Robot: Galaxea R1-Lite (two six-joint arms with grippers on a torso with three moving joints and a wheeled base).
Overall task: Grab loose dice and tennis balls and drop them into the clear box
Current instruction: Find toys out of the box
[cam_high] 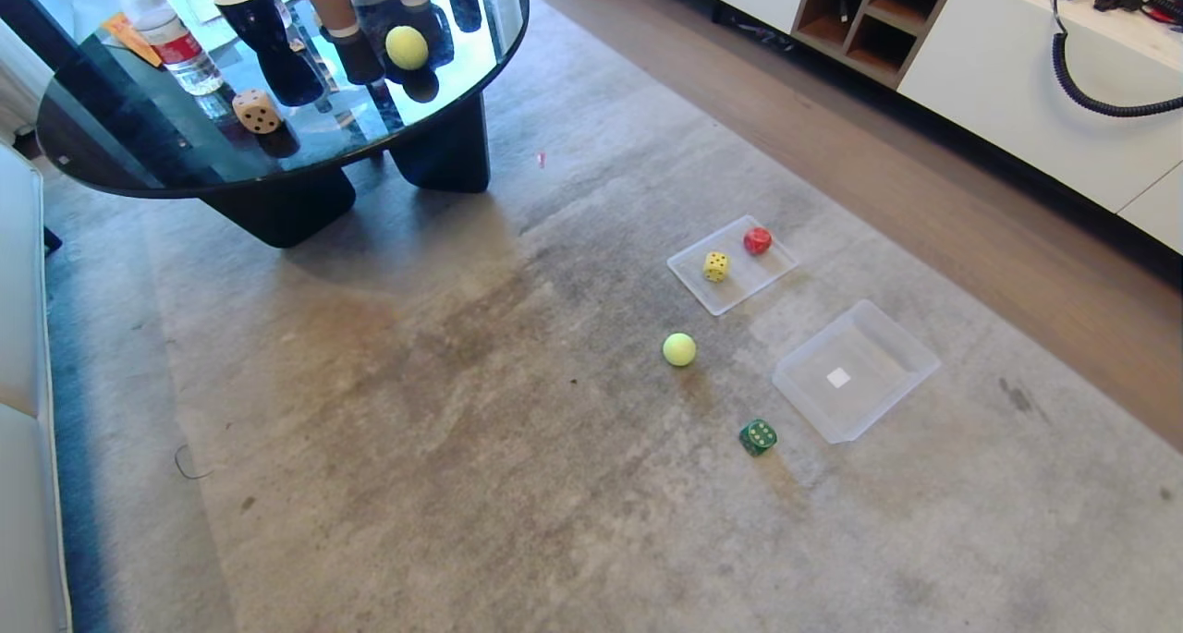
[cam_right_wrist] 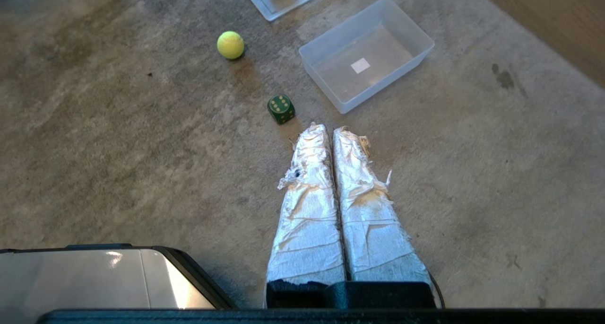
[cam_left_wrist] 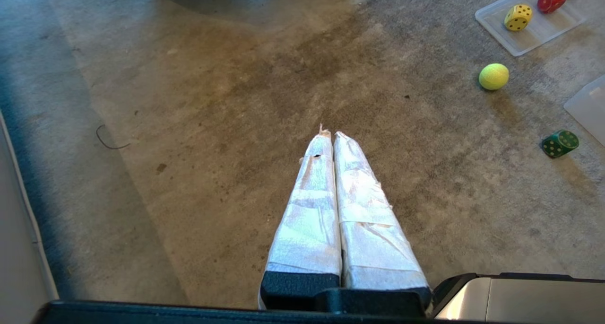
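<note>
Head view: green die (cam_high: 758, 437) lies on the carpet just beside the clear box (cam_high: 910, 367), no arm showing; left wrist view: left hand (cam_left_wrist: 329, 135) pressed shut, empty, die well off; right wrist view: right hand (cam_right_wrist: 327, 131) shut, empty, die just ahead — right arm nearer.

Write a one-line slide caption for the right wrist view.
Shut right tool above carpet, near green die, tennis ball and empty clear box.
</note>
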